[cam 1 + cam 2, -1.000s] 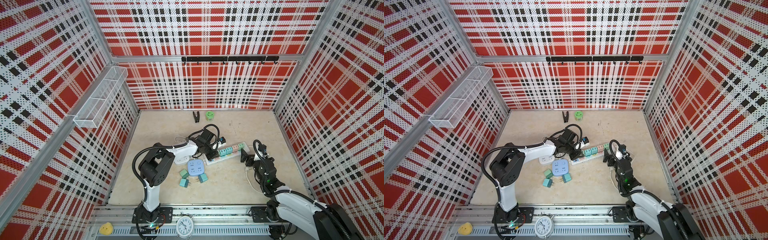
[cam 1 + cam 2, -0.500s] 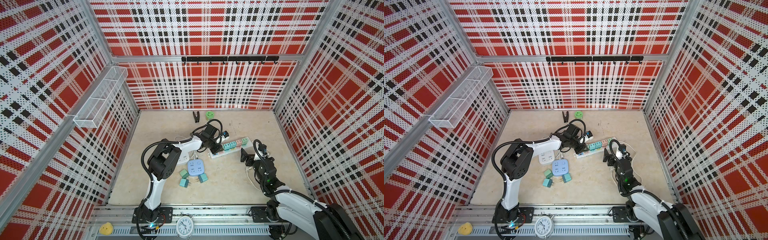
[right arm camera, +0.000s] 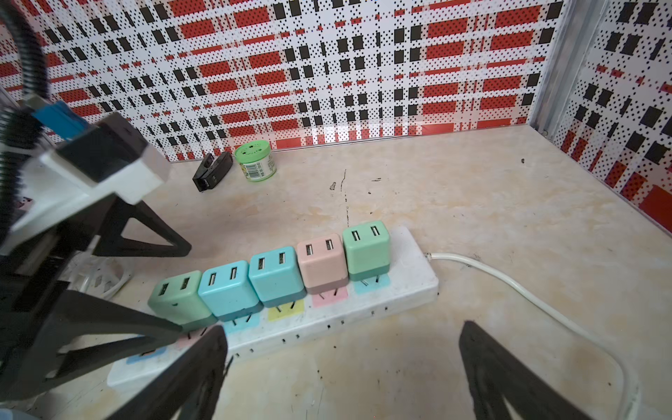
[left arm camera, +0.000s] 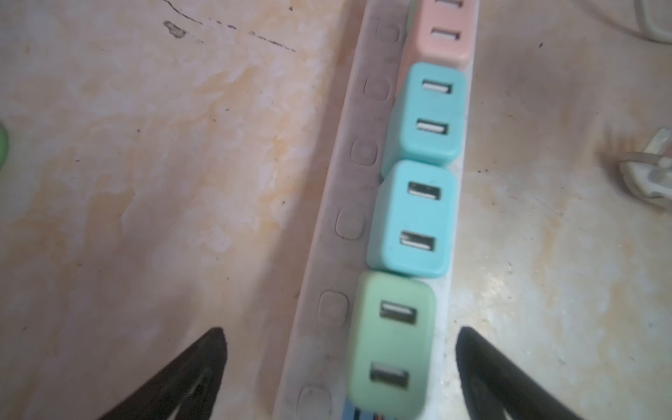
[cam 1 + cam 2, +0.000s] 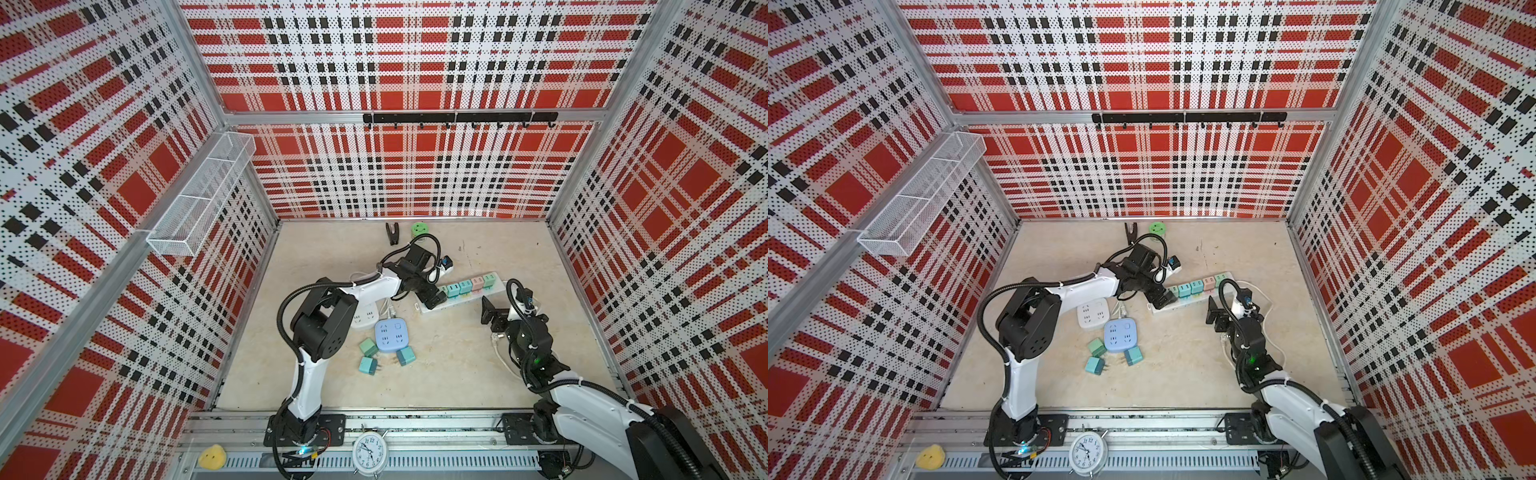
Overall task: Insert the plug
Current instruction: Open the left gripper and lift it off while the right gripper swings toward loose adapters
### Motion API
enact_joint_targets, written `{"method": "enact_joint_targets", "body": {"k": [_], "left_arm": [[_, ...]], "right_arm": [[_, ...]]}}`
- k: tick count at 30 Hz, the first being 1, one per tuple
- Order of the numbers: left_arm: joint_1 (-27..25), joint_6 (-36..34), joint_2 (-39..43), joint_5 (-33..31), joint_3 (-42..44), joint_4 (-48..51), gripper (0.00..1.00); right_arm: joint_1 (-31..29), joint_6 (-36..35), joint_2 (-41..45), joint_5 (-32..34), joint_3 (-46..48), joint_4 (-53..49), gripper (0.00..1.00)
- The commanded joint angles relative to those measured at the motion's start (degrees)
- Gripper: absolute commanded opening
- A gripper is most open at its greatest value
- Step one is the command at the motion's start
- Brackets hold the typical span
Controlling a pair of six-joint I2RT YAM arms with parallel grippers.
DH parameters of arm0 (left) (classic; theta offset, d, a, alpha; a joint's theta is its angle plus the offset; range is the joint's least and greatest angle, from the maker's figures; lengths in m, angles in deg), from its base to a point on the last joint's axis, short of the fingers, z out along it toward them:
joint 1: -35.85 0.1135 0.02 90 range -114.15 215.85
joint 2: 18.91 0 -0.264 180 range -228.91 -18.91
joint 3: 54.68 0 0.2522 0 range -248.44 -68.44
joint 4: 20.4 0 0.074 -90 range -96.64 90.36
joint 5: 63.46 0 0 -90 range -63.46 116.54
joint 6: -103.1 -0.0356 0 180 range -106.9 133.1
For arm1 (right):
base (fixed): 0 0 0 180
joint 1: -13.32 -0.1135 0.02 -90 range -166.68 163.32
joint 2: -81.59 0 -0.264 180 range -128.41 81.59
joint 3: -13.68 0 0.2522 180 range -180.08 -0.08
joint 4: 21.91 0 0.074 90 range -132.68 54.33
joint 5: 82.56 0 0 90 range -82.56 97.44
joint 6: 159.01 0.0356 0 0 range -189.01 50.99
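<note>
- L gripper [image 4: 340, 331]: wide open, fingers [image 4: 189, 374] either side of green plug [image 4: 391, 342], not touching.
- Green plug: stands in power strip [image 3: 411, 269], end of 5-plug row, mid-frame in both top views.
- R gripper [image 3: 341, 325]: wide open, empty, near strip.
- Loose plugs [image 5: 368, 365] x3: on desk [image 5: 457, 374] beside blue socket cube [image 5: 390, 334], lower centre.
</note>
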Motion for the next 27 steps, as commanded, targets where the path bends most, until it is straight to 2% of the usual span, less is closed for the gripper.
{"method": "enact_joint_targets", "body": {"k": [1, 7, 12, 18, 21, 24, 27], "left_arm": [[-2.34, 1.42, 10.78, -3.17, 5.28, -2.97, 0.99], [-5.97, 9.44, 33.11, -11.15, 29.09, -16.49, 0.99], [-5.13, 19.44, 53.74, -18.41, 49.75, -25.53, 0.99], [2.13, 27.84, 78.03, -25.32, 66.44, -23.98, 0.99], [7.03, 32.70, 88.20, -28.61, 72.54, -23.14, 0.99], [12.54, 37.50, 94.17, -29.07, 74.68, -21.76, 1.00], [16.86, 39.81, 95.21, -28.65, 75.47, -21.40, 0.99]], "right_arm": [[0.13, 0.47, -0.15, -0.81, -1.60, 1.51, 1.00], [0.13, 0.45, -0.94, -1.54, -2.31, 0.63, 1.00], [0.03, -0.02, -2.90, -2.75, -3.45, 0.36, 1.00], [-0.13, -0.72, -7.21, -4.09, -6.72, -1.81, 0.92], [-0.47, -0.50, -7.60, -4.38, -9.16, -6.48, 0.88], [-3.37, 0.02, -5.60, -2.28, -11.82, -13.59, 0.86], [-8.38, 0.15, -4.22, -0.51, -13.97, -16.72, 0.85]]}}
